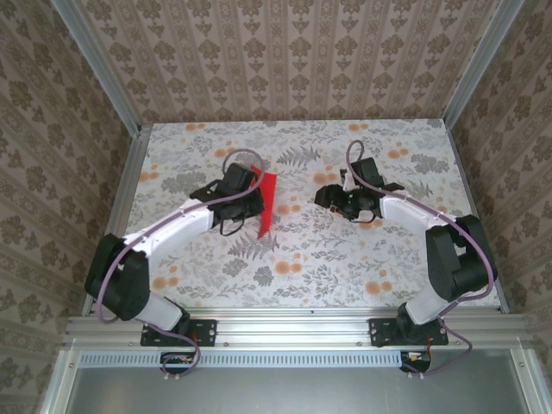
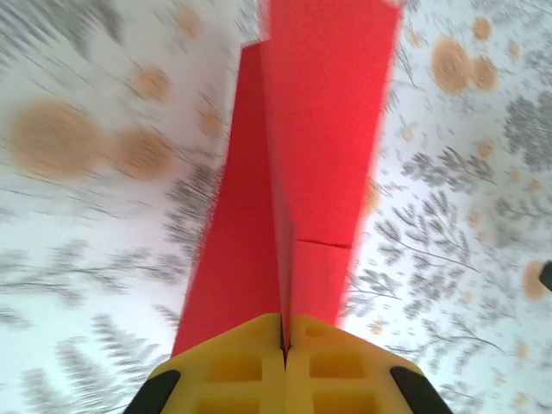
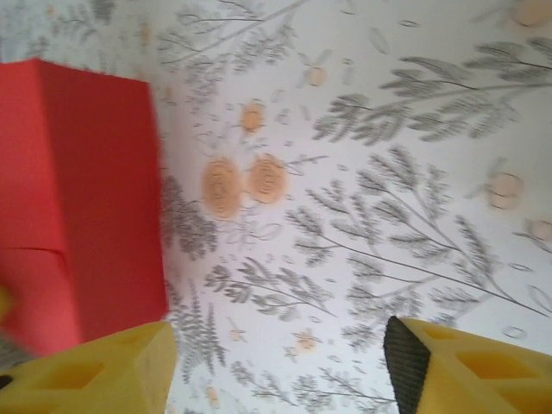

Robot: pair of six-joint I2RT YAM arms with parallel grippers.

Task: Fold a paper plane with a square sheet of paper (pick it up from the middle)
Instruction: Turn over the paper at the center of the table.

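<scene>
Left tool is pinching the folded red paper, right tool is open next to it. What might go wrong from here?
The left tool grips the folded red paper at one end alone, so the long free part may droop or twist. Blur in the left wrist view hints at fast motion; the layers might slip or splay. The right tool, open beside it, might crumple an edge on closing in.
</scene>
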